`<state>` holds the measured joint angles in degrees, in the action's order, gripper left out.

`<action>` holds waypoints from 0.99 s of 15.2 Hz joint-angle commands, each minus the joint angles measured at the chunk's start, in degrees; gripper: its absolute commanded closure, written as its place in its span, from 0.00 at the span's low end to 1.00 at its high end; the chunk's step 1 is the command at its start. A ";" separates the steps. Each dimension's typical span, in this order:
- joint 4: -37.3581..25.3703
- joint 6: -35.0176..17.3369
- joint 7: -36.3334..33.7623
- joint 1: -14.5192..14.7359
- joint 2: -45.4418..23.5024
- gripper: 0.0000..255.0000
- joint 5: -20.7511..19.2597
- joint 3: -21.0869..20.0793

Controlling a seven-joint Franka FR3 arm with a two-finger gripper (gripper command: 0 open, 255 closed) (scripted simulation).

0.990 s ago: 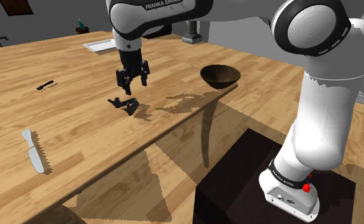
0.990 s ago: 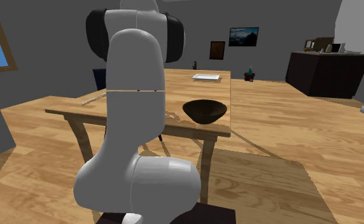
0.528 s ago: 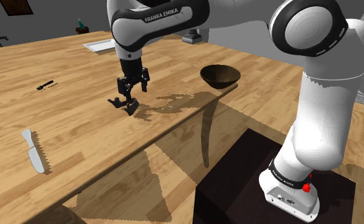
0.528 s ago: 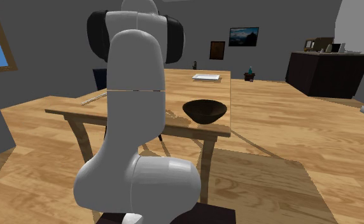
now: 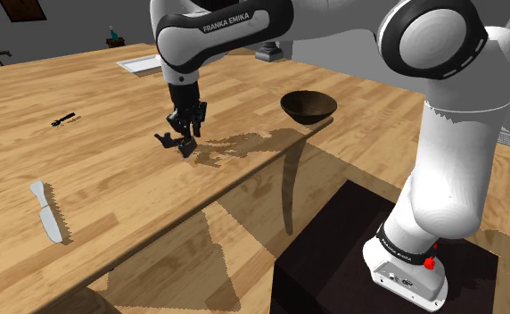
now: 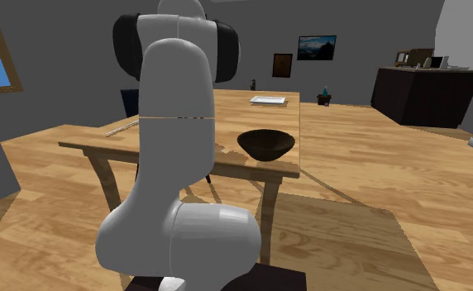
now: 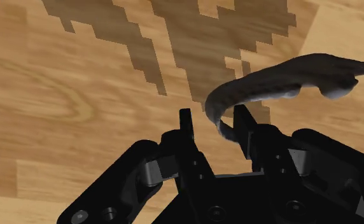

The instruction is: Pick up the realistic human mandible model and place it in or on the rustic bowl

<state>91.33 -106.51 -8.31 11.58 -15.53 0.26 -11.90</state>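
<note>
The end effector (image 5: 184,134) is standing low over the wooden worktop (image 5: 111,169), pointing down, with its tips at the mandible model (image 5: 166,140). In the wrist view the end effector (image 7: 212,118) is showing its two black fingers (image 7: 186,124) narrowly apart, with the curved front of the grey mandible model (image 7: 282,76) passing between them. One finger is appearing to lie against the bone, while a strip of wood is showing between the other finger and the bone, so nothing is being clasped. The mandible model is lying on the worktop, partly within the arm's shadow, one branch reaching out past the fingers. The dark bowl (image 5: 308,106) is sitting upright near the worktop's edge, well apart from the mandible model, toward the shoulder view's right. In the second exterior view the bowl (image 6: 266,144) is sitting near the worktop's (image 6: 235,116) near corner, beside the white arm (image 6: 173,165). A toothed blade (image 5: 50,212), a small black item (image 5: 63,119) and a white tray (image 5: 139,63) are lying elsewhere on the worktop.
</note>
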 commanded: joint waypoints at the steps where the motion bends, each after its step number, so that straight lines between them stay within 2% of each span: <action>1: 0.04 0.00 0.00 -0.03 -0.04 1.00 -0.04 0.04; 8: 0.04 0.00 0.00 -0.03 -0.03 1.00 -0.04 0.03; 15: -5.01 5.29 -0.18 0.05 0.21 1.00 -0.01 -0.04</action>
<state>87.08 -102.06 -8.42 11.59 -15.38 0.25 -11.92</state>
